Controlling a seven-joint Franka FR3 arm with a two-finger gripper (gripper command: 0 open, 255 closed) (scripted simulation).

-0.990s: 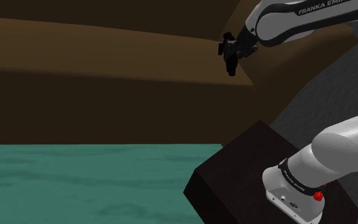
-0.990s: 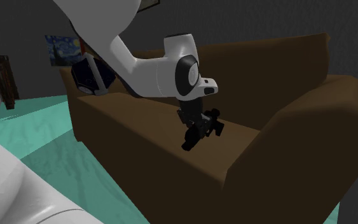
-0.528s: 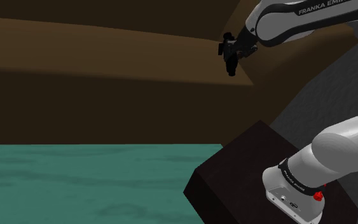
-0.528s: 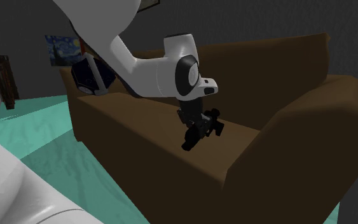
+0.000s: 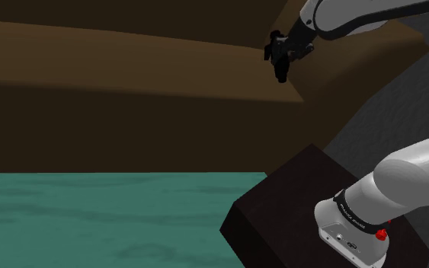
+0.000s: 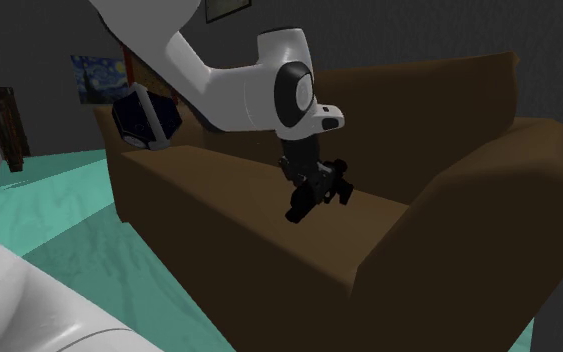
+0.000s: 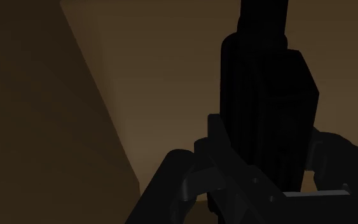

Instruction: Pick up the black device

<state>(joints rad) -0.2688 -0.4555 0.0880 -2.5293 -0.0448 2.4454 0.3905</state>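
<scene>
Above the seat of the brown sofa (image 6: 224,200), near its armrest: black device (image 7: 268,95), clamped between the fingers of the tool (image 6: 314,192), now a little higher than half a second ago, seemingly off the cushion; lift judged under way, grip holding

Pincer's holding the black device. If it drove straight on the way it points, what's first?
Likely the brown sofa seat beneath; the black device clasped in the pincer sticks out ahead and would touch first. Depth unclear.
</scene>
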